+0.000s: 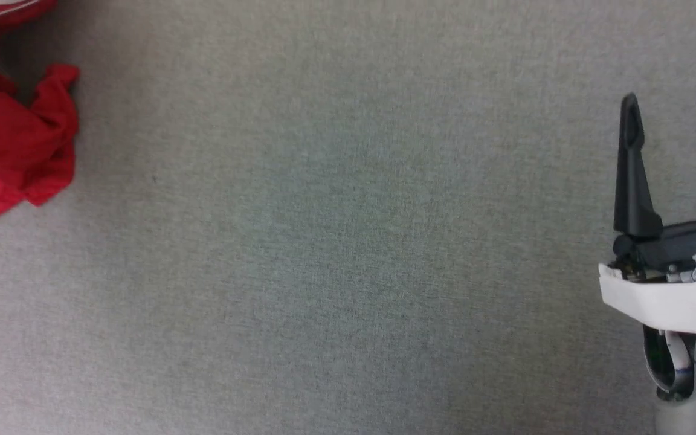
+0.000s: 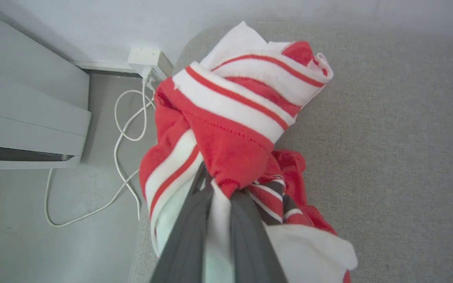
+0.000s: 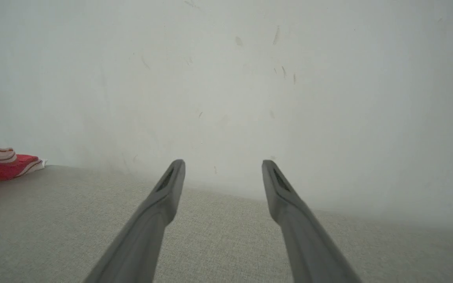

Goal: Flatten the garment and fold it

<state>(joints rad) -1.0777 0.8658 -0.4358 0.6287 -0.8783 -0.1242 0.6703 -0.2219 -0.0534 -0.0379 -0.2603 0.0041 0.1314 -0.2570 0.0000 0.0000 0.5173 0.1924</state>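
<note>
Left gripper (image 2: 220,193) clamped on garment (image 2: 230,118): fingers nearly together, white fabric pinched between them. Garment sat bunched in crumpled heap, striped trim just ahead of fingertips, on grey cloth surface (image 2: 387,157). White cable (image 2: 118,157) lay off to that gripper's left. Right gripper (image 1: 669,96) was over same surface, fingers spread wide, garment well away to its left.
</note>
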